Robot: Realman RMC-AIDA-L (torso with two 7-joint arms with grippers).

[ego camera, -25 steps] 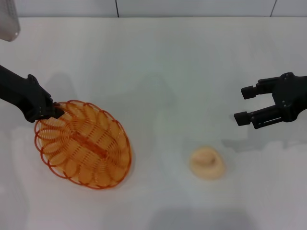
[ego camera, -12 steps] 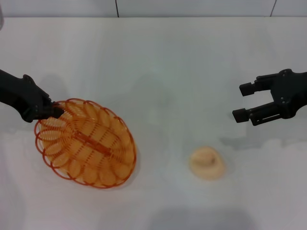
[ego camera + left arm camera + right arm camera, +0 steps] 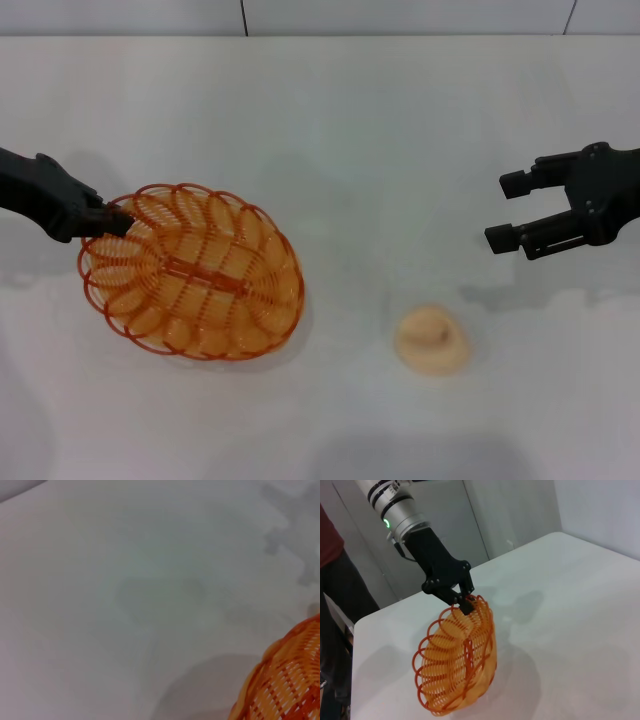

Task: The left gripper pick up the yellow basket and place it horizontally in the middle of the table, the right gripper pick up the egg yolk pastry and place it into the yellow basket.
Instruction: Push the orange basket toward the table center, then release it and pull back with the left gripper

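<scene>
the desk [image 3: 360,130] is plain white and flat, with soft grey shadows on it. at its far edge there is a pale wall [image 3: 400,15] with thin dark lines. in the right wrist view, grey wall panels [image 3: 485,515] stand behind the desk, and a person in a dark red top [image 3: 330,540] stands beside it.

closest to the robot, the egg yolk pastry [image 3: 432,340] sits on the desk a bit right of the middle. it is small, round and pale, and nothing touches it.

a little farther back on the left is the yellow basket [image 3: 192,270]. it is lifted and tilted, with one end higher, as the right wrist view shows. its long side runs slanted, from the far left to the near right. the left tool [image 3: 112,222] pinches the rim at the far left end.

the right tool [image 3: 508,210] hangs over the right side of the desk, above and beyond the pastry. its two fingers are spread apart and hold nothing.

no words or labels can be read.
</scene>
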